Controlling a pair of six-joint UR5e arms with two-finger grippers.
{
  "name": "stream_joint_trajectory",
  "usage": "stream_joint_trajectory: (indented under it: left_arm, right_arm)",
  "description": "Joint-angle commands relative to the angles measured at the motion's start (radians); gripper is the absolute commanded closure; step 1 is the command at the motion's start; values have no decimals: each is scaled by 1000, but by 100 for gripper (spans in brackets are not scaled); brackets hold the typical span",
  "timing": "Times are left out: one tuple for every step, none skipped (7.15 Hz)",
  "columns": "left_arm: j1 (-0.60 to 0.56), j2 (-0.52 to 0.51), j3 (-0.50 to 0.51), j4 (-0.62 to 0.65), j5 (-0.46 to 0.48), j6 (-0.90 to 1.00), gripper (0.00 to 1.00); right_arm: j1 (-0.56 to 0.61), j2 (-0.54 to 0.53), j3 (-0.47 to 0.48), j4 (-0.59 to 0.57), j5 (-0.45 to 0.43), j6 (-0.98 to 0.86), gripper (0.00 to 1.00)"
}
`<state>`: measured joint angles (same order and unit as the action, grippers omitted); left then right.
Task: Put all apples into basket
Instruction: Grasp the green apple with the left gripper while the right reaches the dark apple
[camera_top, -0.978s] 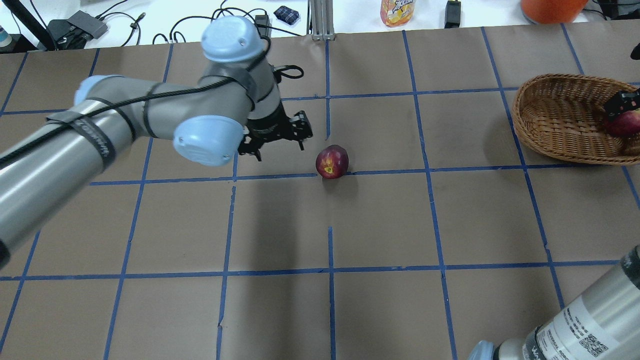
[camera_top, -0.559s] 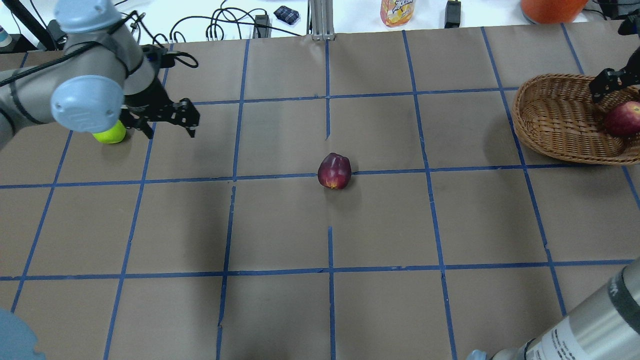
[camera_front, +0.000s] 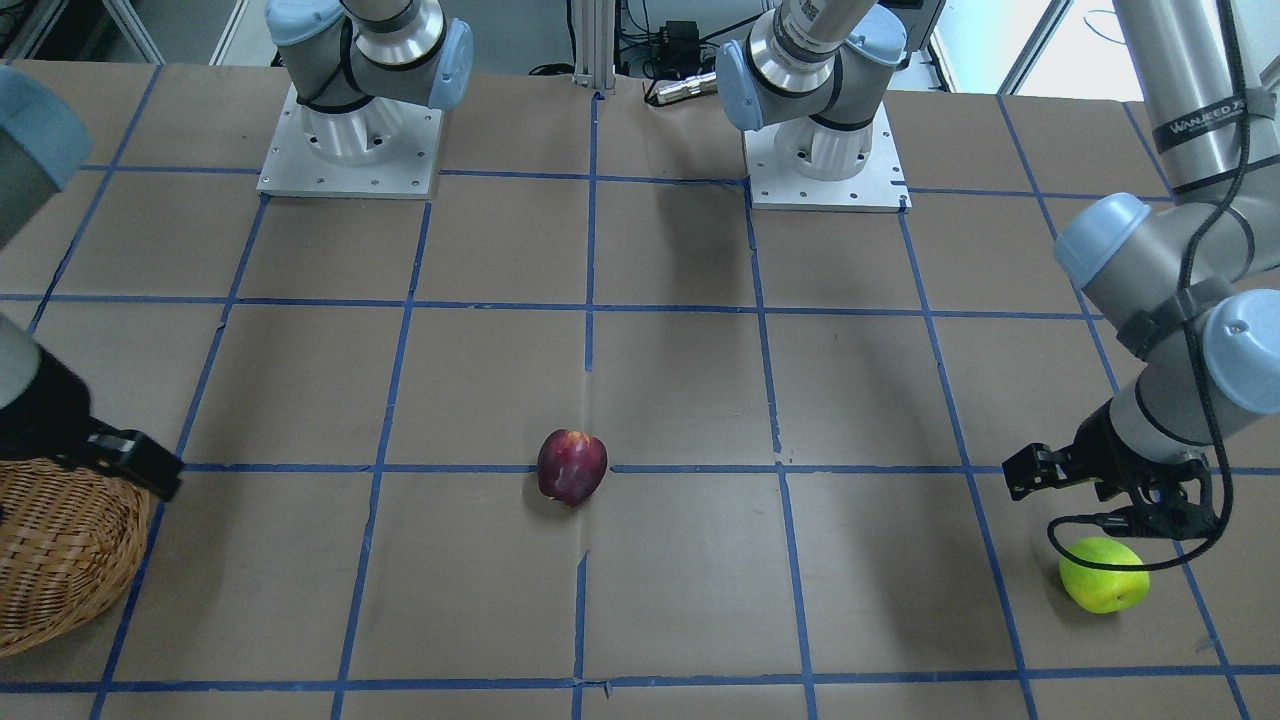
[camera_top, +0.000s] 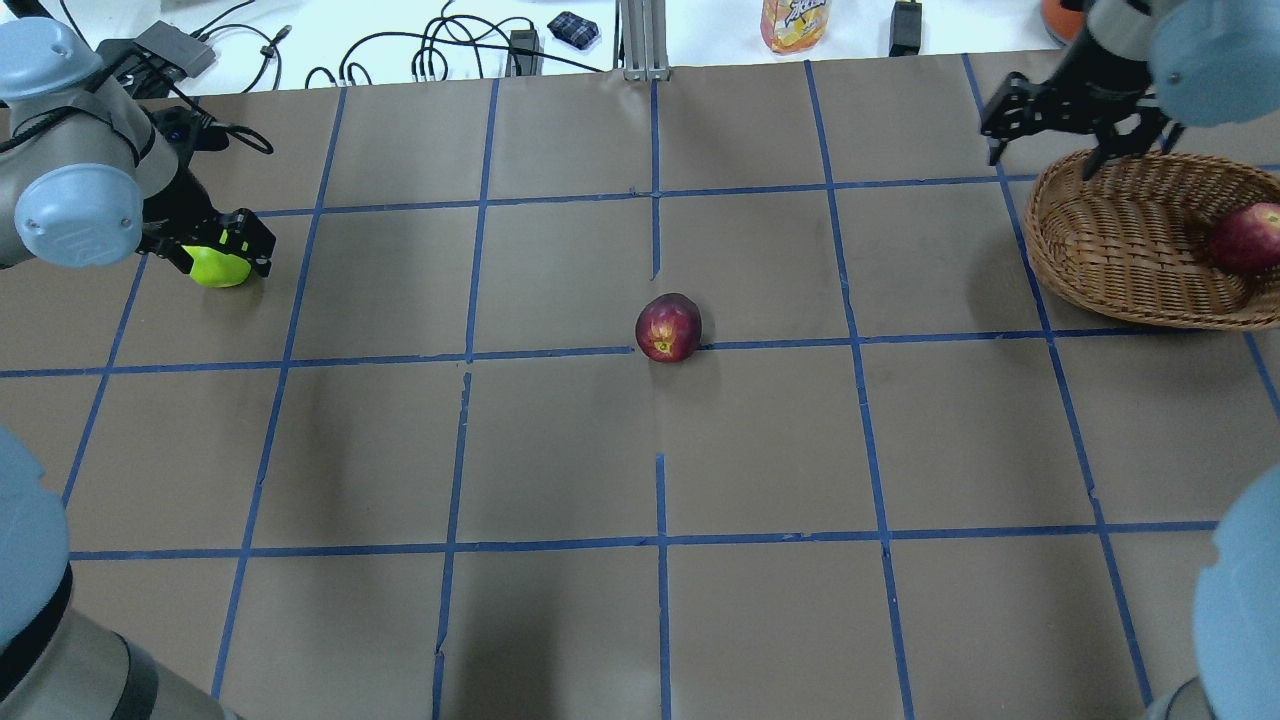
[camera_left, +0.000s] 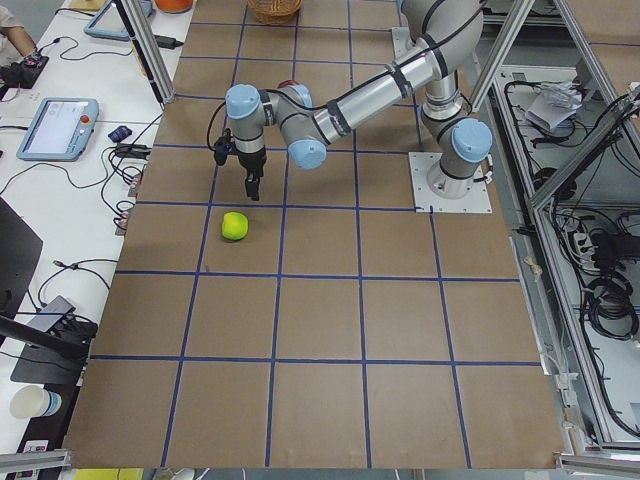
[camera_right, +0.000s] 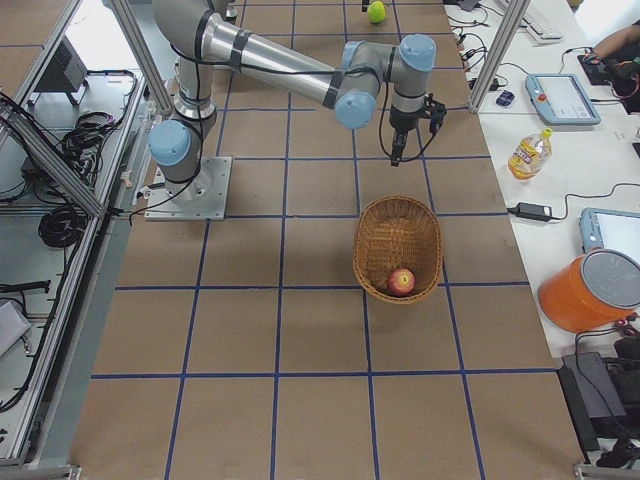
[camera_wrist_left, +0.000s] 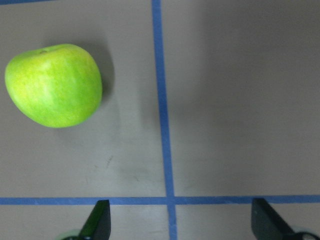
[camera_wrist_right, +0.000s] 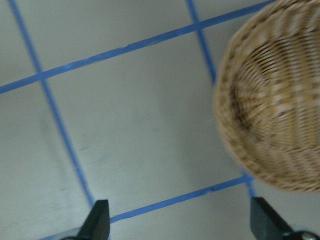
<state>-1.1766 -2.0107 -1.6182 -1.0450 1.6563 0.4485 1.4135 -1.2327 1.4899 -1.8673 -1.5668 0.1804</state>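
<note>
Left arm (camera_left: 360, 95): stretched far out from base, forearm nearly level. Left wrist (camera_left: 247, 110): bent to point straight down. Left gripper (camera_wrist_left: 182, 220): hanging low, fingers (camera_wrist_left: 99, 222) spread wide, nothing between them. Right arm (camera_right: 275, 55): extended well out to its own side, forearm sloping slightly. Right wrist (camera_right: 412, 60): turned downward. Right gripper (camera_wrist_right: 180, 220): held higher, pointing down, fingers (camera_top: 1108, 160) parted wide, empty.

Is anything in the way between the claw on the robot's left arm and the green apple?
Nothing visible. The open left gripper hangs over the table just beside the green apple, with only bare paper and a blue tape line between them.
</note>
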Motion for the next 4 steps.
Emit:
stream_joint_trajectory:
  left_arm:
    - [41,-75,61,14,5,51,0]
    - [55,-101,81,16,3,77,0]
    - [58,-133,101,43,-1,84,0]
    - [60,-154,107,49,-1,84,0]
  right_arm:
    - [258,71,4,-57,24,416,0]
    - [312,125,7,-117,24,507,0]
    - [362,168,0,-140,25,555,0]
    - [386,189,0,-144,54,565,0]
